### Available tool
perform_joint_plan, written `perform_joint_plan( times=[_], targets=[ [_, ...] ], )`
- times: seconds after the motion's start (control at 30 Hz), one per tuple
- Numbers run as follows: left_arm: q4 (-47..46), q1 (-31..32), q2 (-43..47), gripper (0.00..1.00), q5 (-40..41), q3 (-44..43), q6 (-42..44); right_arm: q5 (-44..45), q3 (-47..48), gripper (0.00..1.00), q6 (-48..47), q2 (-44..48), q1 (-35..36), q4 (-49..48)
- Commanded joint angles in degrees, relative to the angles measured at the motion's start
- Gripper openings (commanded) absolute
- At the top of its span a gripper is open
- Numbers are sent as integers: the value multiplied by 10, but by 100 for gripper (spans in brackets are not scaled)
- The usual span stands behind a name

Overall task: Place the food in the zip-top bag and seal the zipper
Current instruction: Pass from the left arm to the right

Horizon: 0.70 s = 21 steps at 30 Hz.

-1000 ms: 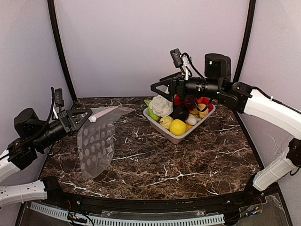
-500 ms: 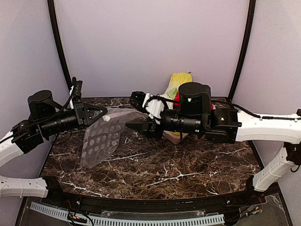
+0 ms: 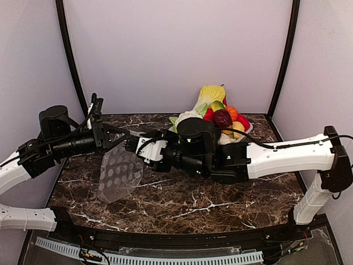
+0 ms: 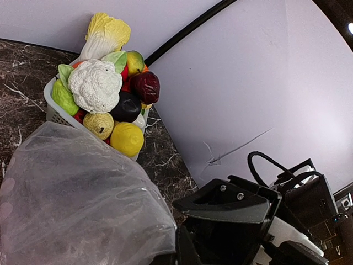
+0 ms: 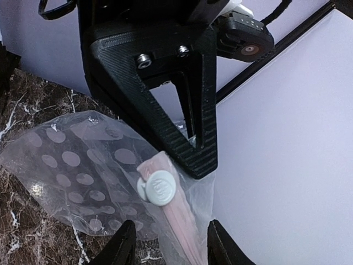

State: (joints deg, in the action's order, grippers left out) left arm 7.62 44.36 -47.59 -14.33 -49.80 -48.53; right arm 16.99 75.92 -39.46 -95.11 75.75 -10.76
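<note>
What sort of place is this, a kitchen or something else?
Probably a robot test booth, not a kitchen: a left arm and right arm bolted at a marble-pattern table, plain pale walls closing it in, and toy food heaped in a tray.

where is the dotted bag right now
In the top view the zip-top bag hangs on the left side from the left gripper, the right gripper at its zipper; the food sits behind to the right.

We identify a robotics lab test cell: plain lilac walls enclose a marble-patterned tabletop; the left arm, right arm and a slotted cable duct occupy its near edge.
</note>
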Motion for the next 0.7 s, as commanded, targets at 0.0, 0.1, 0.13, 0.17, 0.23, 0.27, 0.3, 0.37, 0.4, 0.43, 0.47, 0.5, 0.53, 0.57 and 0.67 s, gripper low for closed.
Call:
perform_joint_plan(
  times=[0.0,0.1,0.13,0.17,0.23,0.27,0.3,0.37,0.4,0.43,0.47,0.5,0.53,0.57,0.67],
  targets=[
    [9,-9,1,1,-10,-14,-5,43,30,41,-33,-13,12,-58],
    [9,-14,2,1,-10,-13,-7,54,34,39,-46,-21,16,-75],
    [6,-15,2,1,-12,-13,-7,55,38,39,-48,-25,18,-75],
    [4,-16,2,1,-12,-12,-8,57,42,39,-51,-29,19,-75],
    [2,-18,0,1,-14,-12,-8,61,48,39,-57,-37,21,-75],
    [1,-18,0,1,-14,-11,-8,64,50,38,-61,-40,22,-75],
    [0,-19,0,1,-13,-10,-8,65,52,37,-65,-42,24,-75],
    [-5,-20,0,1,-15,-7,-10,65,55,36,-72,-48,27,-75],
    [-7,-21,0,1,-15,-6,-12,64,56,36,-74,-50,28,-75],
    [-11,-22,0,1,-17,-4,-14,64,56,36,-75,-51,28,-75],
    [-12,-22,0,1,-17,-3,-14,65,57,36,-76,-53,28,-75],
    [-13,-23,0,1,-18,-2,-15,66,57,35,-77,-55,29,-75],
    [-13,-24,0,1,-18,-2,-15,66,57,35,-79,-55,29,-77],
    [-13,-25,0,1,-19,-2,-15,66,57,35,-80,-55,29,-79],
    [-13,-27,0,1,-20,0,-17,66,57,35,-82,-56,30,-83]
  ],
)
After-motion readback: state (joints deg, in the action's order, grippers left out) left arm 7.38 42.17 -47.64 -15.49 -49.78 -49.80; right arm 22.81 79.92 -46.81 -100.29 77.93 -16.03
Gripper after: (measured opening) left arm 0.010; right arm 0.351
